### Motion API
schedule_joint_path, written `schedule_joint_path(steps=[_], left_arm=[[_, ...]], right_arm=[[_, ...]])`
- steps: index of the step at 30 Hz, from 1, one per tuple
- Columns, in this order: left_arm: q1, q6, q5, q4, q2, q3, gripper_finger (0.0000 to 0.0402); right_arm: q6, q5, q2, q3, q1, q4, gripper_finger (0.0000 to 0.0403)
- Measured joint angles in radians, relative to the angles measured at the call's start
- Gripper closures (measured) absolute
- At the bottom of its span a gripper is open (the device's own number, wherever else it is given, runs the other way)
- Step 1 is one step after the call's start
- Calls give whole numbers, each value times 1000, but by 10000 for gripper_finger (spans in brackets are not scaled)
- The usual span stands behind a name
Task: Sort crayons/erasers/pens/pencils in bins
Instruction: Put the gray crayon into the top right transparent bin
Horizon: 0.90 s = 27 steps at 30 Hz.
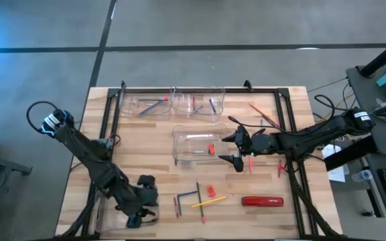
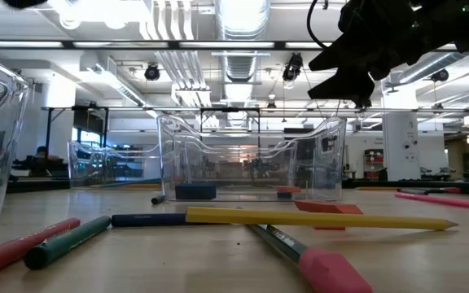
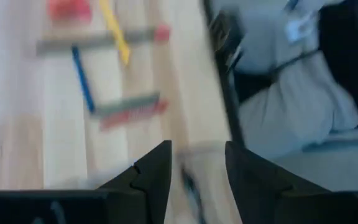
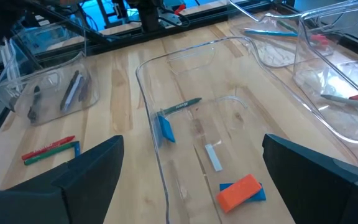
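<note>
While the right pincer gapes, an eraser lies below.

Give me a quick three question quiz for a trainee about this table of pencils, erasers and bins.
1. True or false: the right gripper hangs over the middle bin with its fingers spread wide.
2. Which gripper is at the table's near left corner? A: the left gripper. B: the right gripper.
3. Fill the blank: the orange eraser lies ___ the middle bin.

Key: 1 true. 2 A. 3 inside.
</note>
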Motion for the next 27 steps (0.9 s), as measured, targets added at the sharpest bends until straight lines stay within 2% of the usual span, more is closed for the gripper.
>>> schedule_joint_path(steps=[5,9,14,20,23,27], left_arm=[[28,54,-111,135,-23,0,267],[65,52,-184,152,-36,0,267],[125,75,-184,163,-35,-1,267],[258,170,-177,190,4,-18,266],[325,269,-102,290,24,-35,253],[407,392,-19,417,43,-37,212]], right_arm=[[0,0,0,0,0,0,33],[0,0,0,0,0,0,33],[-1,0,0,0,0,0,33],[-3,0,0,0,0,0,33],[-6,0,0,0,0,0,33],[-20,0,0,0,0,0,33]])
